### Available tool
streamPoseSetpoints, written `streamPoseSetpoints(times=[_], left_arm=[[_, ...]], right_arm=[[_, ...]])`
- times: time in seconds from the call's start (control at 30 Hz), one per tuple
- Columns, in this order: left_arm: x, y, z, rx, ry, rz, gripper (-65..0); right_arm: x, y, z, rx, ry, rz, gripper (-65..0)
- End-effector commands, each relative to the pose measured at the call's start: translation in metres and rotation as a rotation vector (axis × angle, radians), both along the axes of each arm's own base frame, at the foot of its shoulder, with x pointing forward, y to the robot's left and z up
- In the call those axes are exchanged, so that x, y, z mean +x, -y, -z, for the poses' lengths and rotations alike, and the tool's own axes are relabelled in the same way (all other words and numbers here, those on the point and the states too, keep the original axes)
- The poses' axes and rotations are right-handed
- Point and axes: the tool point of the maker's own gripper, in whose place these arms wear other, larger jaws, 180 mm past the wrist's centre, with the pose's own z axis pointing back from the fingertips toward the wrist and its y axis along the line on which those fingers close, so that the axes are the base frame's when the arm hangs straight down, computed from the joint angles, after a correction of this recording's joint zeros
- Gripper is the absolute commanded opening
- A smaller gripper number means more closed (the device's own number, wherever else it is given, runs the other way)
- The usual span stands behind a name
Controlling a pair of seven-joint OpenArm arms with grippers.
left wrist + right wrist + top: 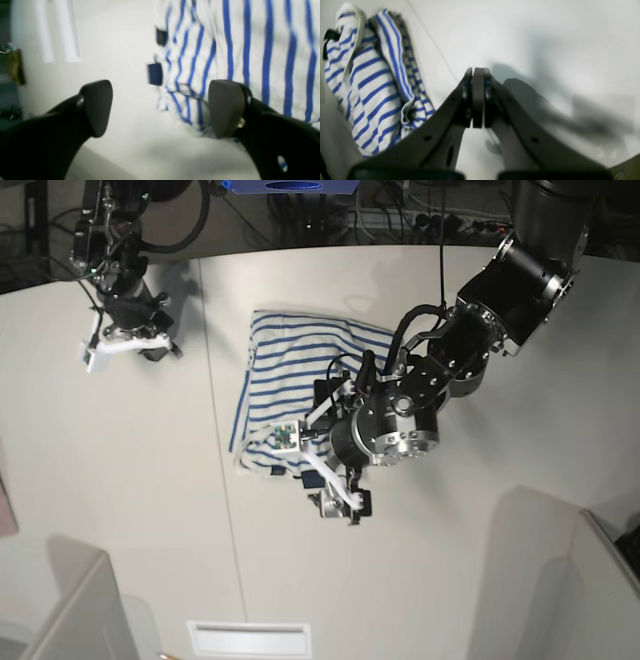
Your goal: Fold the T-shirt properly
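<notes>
The T-shirt point(290, 370), white with thin blue stripes, lies partly folded and bunched in the middle of the white table point(480, 510). My left gripper point(161, 110) is open over the shirt's near edge. Its right finger point(225, 107) is over the rumpled hem, and its left finger point(97, 107) is over bare table. Small navy tags point(155, 73) show at the cloth's edge. In the base view the left gripper point(325, 470) sits at the shirt's front edge. My right gripper point(478, 100) is shut and empty, apart from the shirt point(370, 82), at the table's far left point(155, 350).
A seam point(215, 430) runs across the table left of the shirt. Cables and equipment point(330, 210) lie behind the far edge. A grey panel point(70, 610) stands at the front left and another point(610, 580) at the front right.
</notes>
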Motion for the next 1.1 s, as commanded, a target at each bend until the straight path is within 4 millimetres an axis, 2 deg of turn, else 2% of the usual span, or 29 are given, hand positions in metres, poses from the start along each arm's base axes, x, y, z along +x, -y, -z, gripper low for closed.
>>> streamPoseSetpoints(times=[0.0,0.07,0.13,0.17,0.2,0.3,0.4,0.5,0.67,0.83,1.07], left_arm=[[0.017,-0.025,-0.024,0.017,0.077,-0.092,-18.6],[0.018,-0.052,-0.039,-0.011,0.106,-0.185,-35.2],[0.017,-0.083,-0.035,-0.018,0.095,-0.273,-55.8],[0.014,-0.102,-0.028,-0.013,0.075,-0.323,-65.0],[0.011,-0.117,-0.022,-0.012,0.062,-0.365,-65.0],[-0.007,-0.152,-0.004,-0.076,0.022,-0.460,-65.0],[-0.033,-0.171,0.016,-0.198,0.002,-0.488,-65.0],[-0.065,-0.166,0.028,-0.351,0.000,-0.432,-65.0],[-0.118,-0.164,0.025,-0.603,0.039,-0.353,-65.0],[-0.164,-0.174,0.019,-0.825,0.100,-0.408,-65.0],[-0.240,-0.225,0.057,-1.093,0.106,-0.714,-65.0]], right_arm=[[0.006,0.001,-0.009,-0.016,0.037,-0.014,-65.0],[0.006,-0.003,-0.009,-0.013,0.037,-0.024,-65.0],[0.006,-0.003,-0.014,-0.022,0.053,-0.027,-65.0],[0.008,0.002,-0.021,-0.054,0.078,-0.028,-65.0],[0.008,0.007,-0.026,-0.095,0.098,-0.034,-65.0],[0.011,0.003,-0.039,-0.244,0.175,-0.126,-65.0],[0.011,-0.014,-0.047,-0.364,0.278,-0.242,-65.0],[0.003,-0.027,-0.056,-0.452,0.381,-0.307,-65.0],[-0.016,-0.035,-0.072,-0.574,0.517,-0.343,-65.0],[-0.049,-0.030,-0.077,-0.623,0.596,-0.325,-65.0],[-0.127,-0.026,-0.049,-0.627,0.518,-0.354,-65.0]])
